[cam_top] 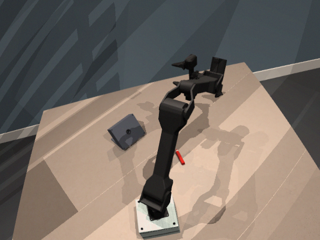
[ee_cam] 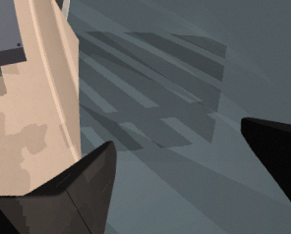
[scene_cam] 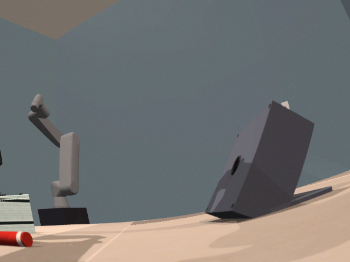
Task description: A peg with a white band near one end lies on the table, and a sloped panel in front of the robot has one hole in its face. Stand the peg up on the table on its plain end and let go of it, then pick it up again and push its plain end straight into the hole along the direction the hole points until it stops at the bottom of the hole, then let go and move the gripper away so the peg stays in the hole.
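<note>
The red peg (cam_top: 180, 158) (scene_cam: 8, 238) lies on its side on the table, just right of the arm's long link in the top view. Its white band (cam_top: 176, 150) (scene_cam: 19, 239) is near the end farther from the robot base. The dark grey sloped panel (cam_top: 134, 124) (scene_cam: 274, 158) (ee_cam: 7, 29) stands left of the arm in the top view, with one empty round hole (cam_top: 128, 131) (scene_cam: 235, 165) in its face. My gripper (cam_top: 173, 73) (ee_cam: 178, 136) is open and empty, raised beyond the peg and panel, its fingers pointing left in the top view. The peg is outside the wrist view.
The arm's pale base block (cam_top: 159, 227) (scene_cam: 16, 214) is at the near side of the table (cam_top: 89, 156). The table's far edge lies below the gripper in the top view. A grey arm (scene_cam: 69, 164) on a dark block (scene_cam: 63, 216) shows in the exterior view's background. Shadows cross the table.
</note>
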Controlling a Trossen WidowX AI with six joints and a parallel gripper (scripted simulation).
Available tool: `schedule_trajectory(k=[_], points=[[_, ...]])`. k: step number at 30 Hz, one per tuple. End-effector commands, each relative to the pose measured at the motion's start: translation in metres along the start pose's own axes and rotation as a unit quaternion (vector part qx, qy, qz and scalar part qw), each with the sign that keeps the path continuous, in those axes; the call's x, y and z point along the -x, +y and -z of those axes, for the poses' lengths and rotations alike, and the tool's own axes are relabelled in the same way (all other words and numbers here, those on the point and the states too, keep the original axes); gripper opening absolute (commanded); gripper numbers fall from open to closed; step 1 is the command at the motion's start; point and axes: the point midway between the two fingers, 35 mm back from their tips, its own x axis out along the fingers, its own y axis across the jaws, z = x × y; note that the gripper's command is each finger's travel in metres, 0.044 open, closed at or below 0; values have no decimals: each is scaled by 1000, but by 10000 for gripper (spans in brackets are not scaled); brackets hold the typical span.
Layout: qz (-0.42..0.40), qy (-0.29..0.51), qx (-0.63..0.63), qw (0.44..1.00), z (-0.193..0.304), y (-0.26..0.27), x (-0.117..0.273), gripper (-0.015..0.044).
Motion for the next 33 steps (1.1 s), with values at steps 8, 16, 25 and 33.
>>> schedule_trajectory(k=[8,16,25,33], points=[[-31,43,-99,994,2,13,-12,440],[-71,98,-217,969,0,32,-23,440],[-114,165,-341,918,-7,57,-31,440],[-152,229,-438,856,-19,81,-33,440]])
